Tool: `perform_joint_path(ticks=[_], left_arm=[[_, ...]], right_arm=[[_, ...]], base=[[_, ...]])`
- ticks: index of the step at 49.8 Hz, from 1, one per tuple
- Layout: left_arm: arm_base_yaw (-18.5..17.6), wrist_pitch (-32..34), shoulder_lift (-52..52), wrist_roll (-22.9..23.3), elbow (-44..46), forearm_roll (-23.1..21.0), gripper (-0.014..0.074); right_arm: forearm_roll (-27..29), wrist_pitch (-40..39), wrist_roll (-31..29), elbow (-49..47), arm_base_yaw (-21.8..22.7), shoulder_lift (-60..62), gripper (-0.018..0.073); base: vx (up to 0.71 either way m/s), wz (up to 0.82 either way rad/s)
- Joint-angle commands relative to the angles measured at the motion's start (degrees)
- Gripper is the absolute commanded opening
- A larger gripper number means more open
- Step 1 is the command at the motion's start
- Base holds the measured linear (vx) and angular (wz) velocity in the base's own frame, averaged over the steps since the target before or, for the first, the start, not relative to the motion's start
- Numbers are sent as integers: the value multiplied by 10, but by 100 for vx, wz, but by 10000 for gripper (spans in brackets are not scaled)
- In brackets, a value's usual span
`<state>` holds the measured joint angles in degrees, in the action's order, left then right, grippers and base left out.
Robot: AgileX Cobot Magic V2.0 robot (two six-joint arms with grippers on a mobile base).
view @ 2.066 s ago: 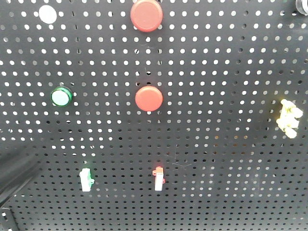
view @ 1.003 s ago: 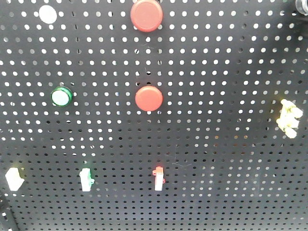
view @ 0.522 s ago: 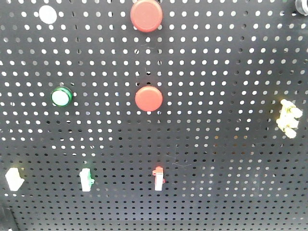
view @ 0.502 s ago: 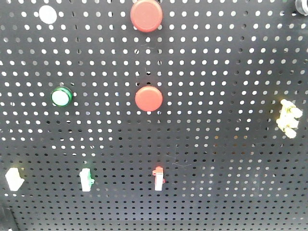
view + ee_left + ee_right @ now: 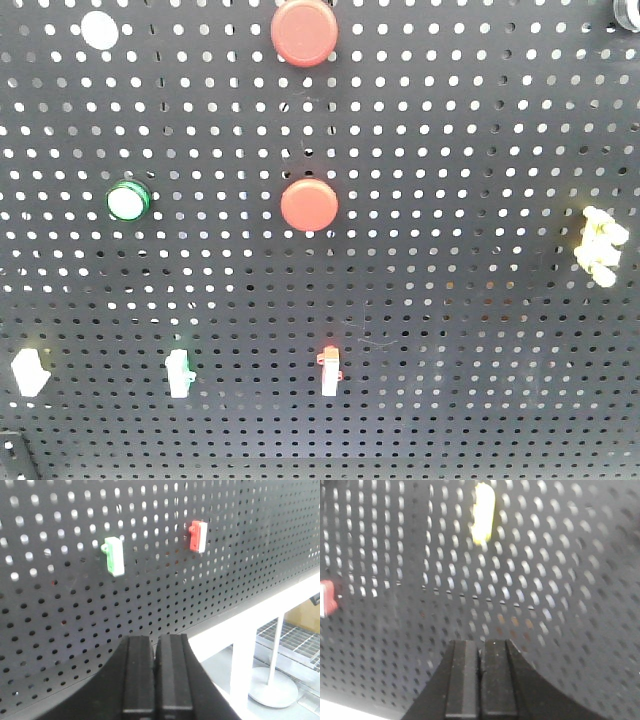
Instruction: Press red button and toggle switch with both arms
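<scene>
progress: neither arm on the pegboard (image 5: 450, 120) in front view; both presses look undone, can't confirm.
red button (image 5: 309, 205): mid-board; top button (image 5: 305, 30) at 12 o'clock of it.
red switch (image 5: 329, 370): 6 o'clock of the red button.
left gripper (image 5: 156, 640): jaws pressed together, empty, off the board; red switch at 1 o'clock.
right gripper (image 5: 480, 642): jaws pressed together, empty; yellow fitting (image 5: 483, 512) at 12 o'clock.

One pegboard (image 5: 480, 120); two red buttons (image 5: 309, 204); one green button (image 5: 128, 201); one white button (image 5: 99, 30); three switches (image 5: 329, 371), one red, one green, one pale; one yellow fitting (image 5: 598, 245).
</scene>
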<state>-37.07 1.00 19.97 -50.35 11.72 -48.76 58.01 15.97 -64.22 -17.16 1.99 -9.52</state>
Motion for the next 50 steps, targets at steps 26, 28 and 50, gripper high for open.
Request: perform_joint_path(ticks=[26, 28, 50], left_arm=[[-1, 27, 4, 4, 17, -4, 2], [-1, 27, 4, 4, 17, -4, 2], [119, 19, -12, 253, -53, 365, 2]], right_arm=[[11, -2, 0, 31, 4, 28, -3], [11, -2, 0, 31, 4, 28, -3], [11, -2, 0, 31, 4, 28, -3]], base=[[0, 0], [0, 0], [0, 0]])
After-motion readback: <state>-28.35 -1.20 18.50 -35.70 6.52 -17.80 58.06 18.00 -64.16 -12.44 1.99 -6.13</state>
